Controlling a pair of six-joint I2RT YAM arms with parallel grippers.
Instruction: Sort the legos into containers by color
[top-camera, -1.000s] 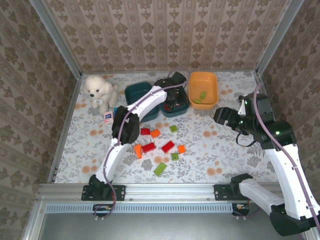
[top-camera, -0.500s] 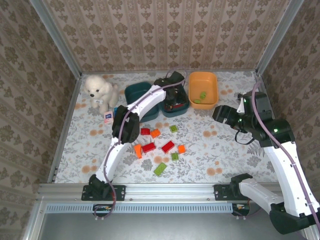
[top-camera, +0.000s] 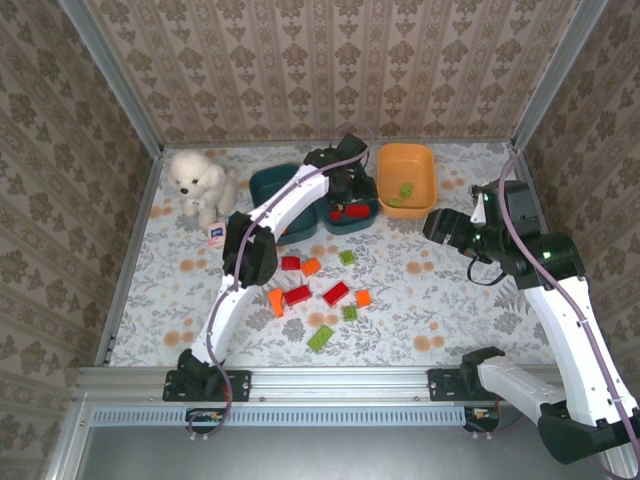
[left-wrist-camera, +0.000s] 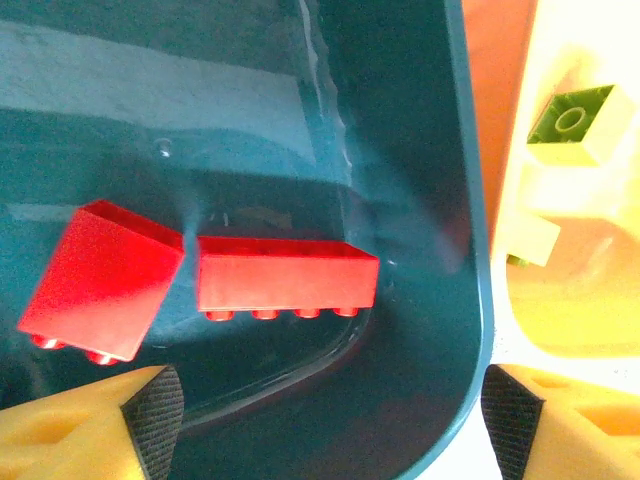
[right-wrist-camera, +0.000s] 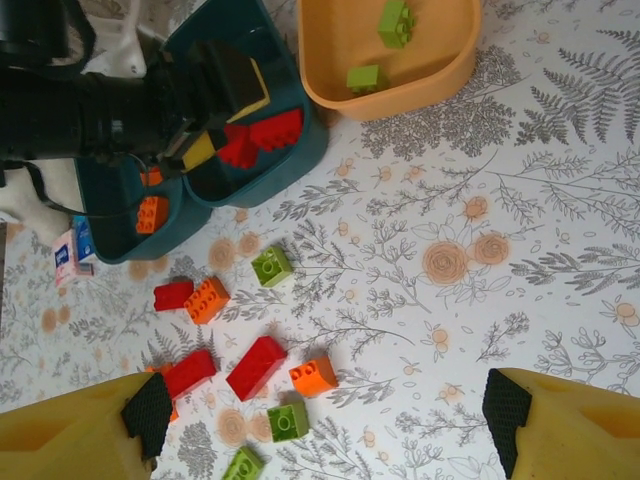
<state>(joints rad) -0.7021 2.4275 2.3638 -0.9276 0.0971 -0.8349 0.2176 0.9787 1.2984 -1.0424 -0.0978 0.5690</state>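
**Desk:** What has just changed at your end?

**Me:** My left end effector (left-wrist-camera: 330, 415) has spread its jaws over the last second and shifted a little above the right teal tray (left-wrist-camera: 420, 150). It now stands wide with nothing in it. Two red bricks (left-wrist-camera: 287, 272) lie end to end on that tray's floor, so I judge the latest red is delivered and this arm is free to pick again.

**Desk:** And the other arm?

**Me:** My right end effector (right-wrist-camera: 326, 412) hangs wide and empty over the worktop (top-camera: 450, 300), having drifted slightly towards the pile.

**Desk:** Give me the count.

**Me:** There are three trays.
- The orange tray (right-wrist-camera: 330, 50) holds two green bricks (right-wrist-camera: 397, 20).
- The left teal tray (top-camera: 272, 185) holds one orange brick (right-wrist-camera: 152, 213) for sure, perhaps a second beside it.
- On the worktop I count three loose red bricks (top-camera: 298, 295), three loose orange bricks (top-camera: 311, 267) and three loose green bricks (top-camera: 320, 338), so nine are left to sort.
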